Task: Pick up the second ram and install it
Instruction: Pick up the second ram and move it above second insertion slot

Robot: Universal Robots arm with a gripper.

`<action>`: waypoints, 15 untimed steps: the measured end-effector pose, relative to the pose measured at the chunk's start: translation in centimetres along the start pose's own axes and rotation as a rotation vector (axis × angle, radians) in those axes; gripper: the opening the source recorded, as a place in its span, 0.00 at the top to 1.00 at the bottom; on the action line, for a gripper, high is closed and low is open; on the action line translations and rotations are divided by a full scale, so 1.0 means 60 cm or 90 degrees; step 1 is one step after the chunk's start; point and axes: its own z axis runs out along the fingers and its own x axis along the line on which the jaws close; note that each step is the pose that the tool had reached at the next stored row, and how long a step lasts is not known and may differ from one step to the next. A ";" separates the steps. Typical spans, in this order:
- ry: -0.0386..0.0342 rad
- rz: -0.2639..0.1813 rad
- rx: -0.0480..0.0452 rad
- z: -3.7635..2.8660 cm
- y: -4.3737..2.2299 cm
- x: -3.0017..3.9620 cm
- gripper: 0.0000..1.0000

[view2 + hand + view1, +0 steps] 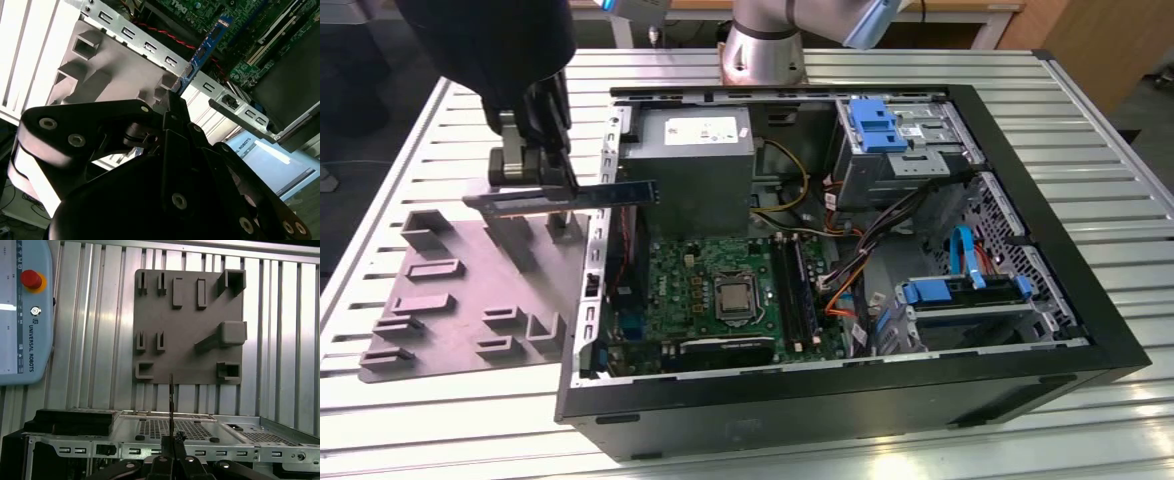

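Sticking out from the tips of the claw [538,178], the second ram [587,192] is pinched between the two fingers, which are closed tight on its flat sides. In the exterior view the stick is held level, standing on its long edge. One end reaches past the claw toward the open computer case [854,405], and the other end pokes out the other way. Below the claw, the grey tray [454,290] is seen on the slatted table [440,425], just beside the case wall. In the second wrist view the second ram [205,47] is pointed away from the claw, over the metal case wall, with the green motherboard [250,55] seen past it.
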 end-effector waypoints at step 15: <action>0.0000 0.000 0.0000 -0.001 -0.023 0.001 0.88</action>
